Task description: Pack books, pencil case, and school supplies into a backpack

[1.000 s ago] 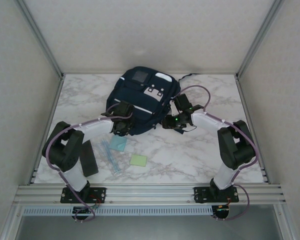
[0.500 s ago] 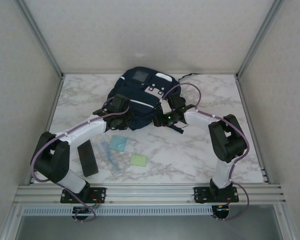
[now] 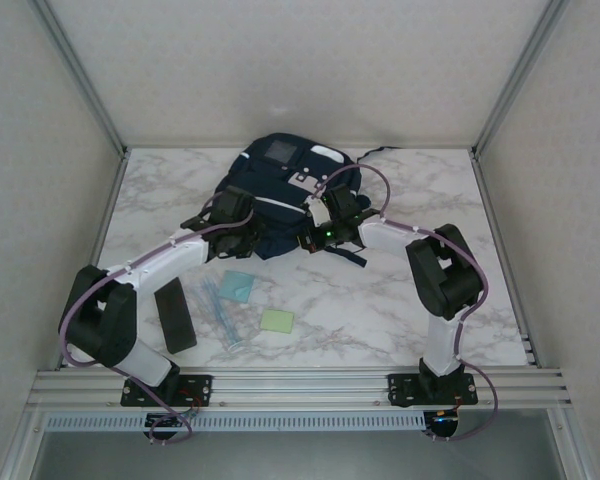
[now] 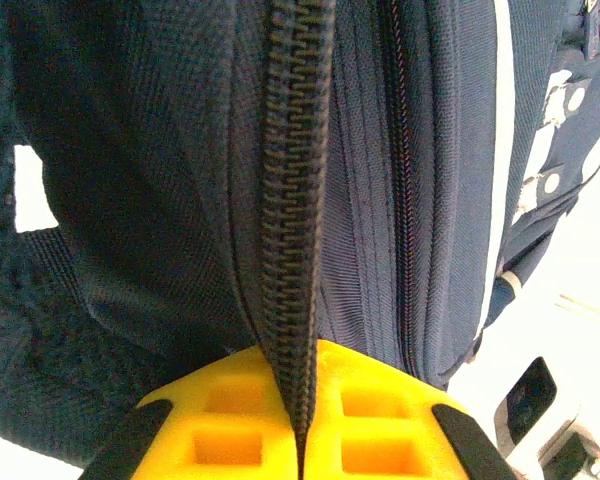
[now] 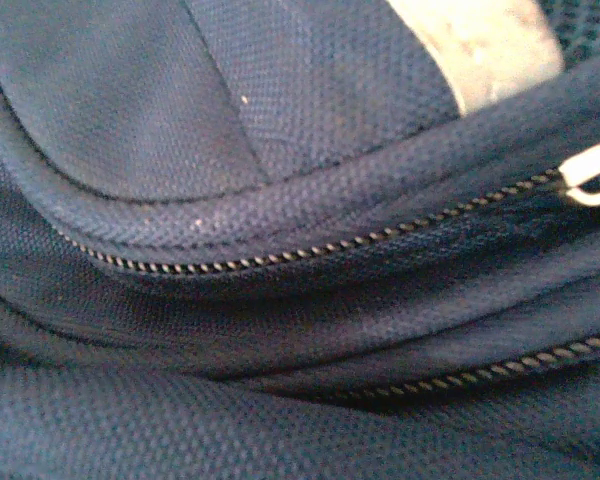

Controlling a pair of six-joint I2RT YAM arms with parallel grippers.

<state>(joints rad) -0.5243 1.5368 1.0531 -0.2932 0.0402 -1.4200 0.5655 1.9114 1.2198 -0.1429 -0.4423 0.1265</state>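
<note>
L gripper (image 4: pixel 302 425) is clamped on the zip edge (image 4: pixel 298 200) of the backpack (image 3: pixel 280 185), R gripper (image 3: pixel 310 240) closed w/ that soft, floppy fabric right in front, so prob. best grabbed by stiffer zip seams, not loose cloth

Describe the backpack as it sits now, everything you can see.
The backpack is navy woven fabric with white trim stripes, a grey square patch and a white-tabbed front pocket. It lies front face up at the far middle of the marble table. The main zipper is open. The left gripper pinches one zipper seam between its yellow fingers; the right gripper is shut at the bag's near edge.
</note>
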